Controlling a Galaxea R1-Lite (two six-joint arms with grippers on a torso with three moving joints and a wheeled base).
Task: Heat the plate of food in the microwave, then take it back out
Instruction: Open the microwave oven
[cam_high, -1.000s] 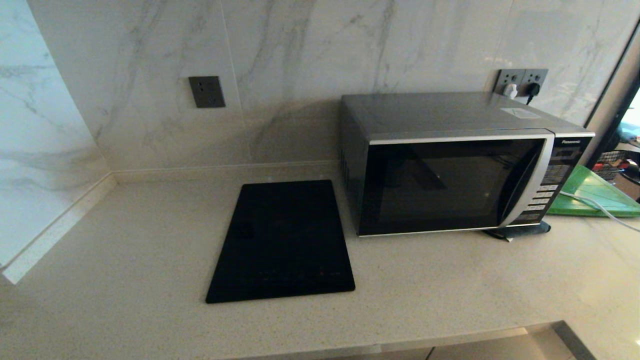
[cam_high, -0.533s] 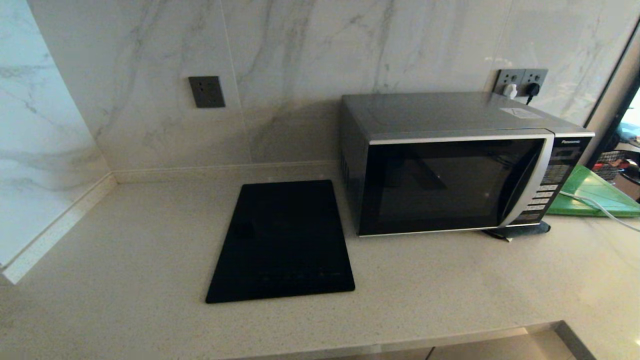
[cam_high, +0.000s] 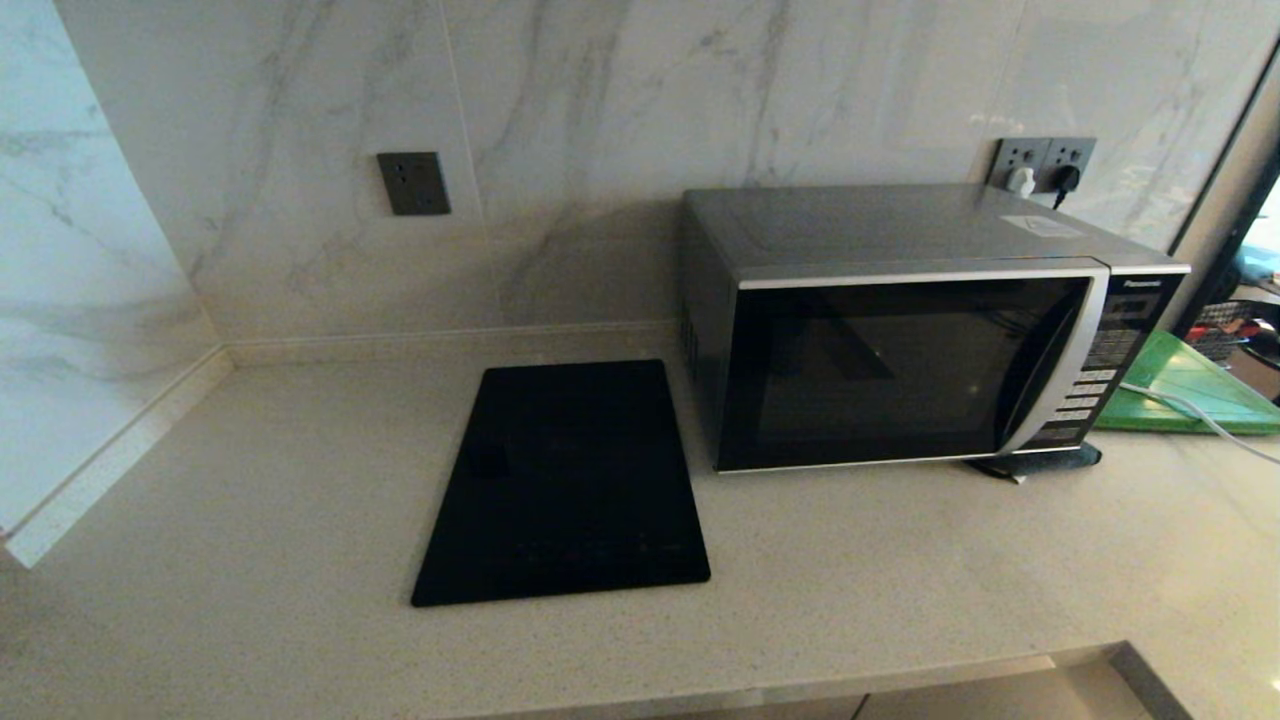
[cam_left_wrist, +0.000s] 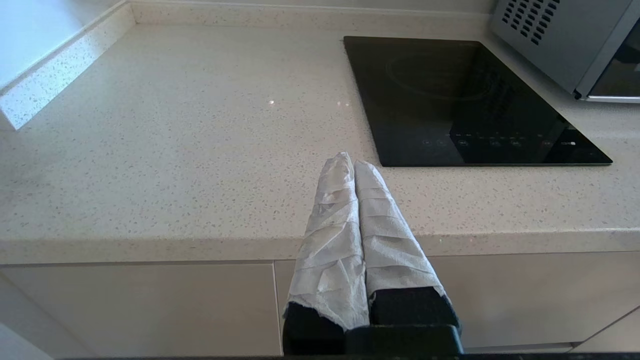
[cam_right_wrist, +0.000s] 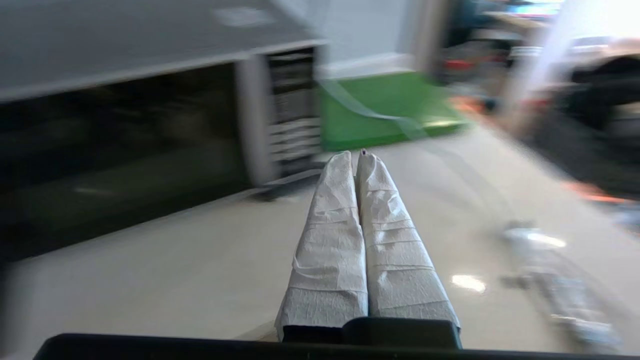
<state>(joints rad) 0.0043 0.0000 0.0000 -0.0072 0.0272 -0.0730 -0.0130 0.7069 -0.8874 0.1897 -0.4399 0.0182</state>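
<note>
Pale speckled stone is carrying everything in this kitchen corner: the countertop (cam_high: 250, 560) is bearing the large dark grey and silver microwave (cam_high: 900, 340) toward the right, with its dark glass door sitting shut behind the curved silver handle strip (cam_high: 1060, 370) and the button panel (cam_high: 1090, 385) at the far right. A flat black rectangular glass slab (cam_high: 565, 485) is lying just beside the microwave on its left. A flat green board (cam_high: 1185, 385) is lying beyond the microwave's right side, with a white cable (cam_high: 1190, 410) trailing across it.

No plate of food is showing in any view, so I cannot tell where it is waiting.

Neither arm is appearing in the head view. The left gripper (cam_left_wrist: 349, 162) is hanging off the counter's front edge with its two white-wrapped fingers pressed together and nothing between them. The right gripper (cam_right_wrist: 356, 159) is likewise closed on nothing, pointing over the counter toward the microwave's front right corner, near the panel and the green board.

The door probably needs opening first. With its fingers closed, the right gripper is risking a glancing contact on the curved handle, or a stray press on the buttons beside it. The loose white cable near that corner could also snag on the arm.
</note>
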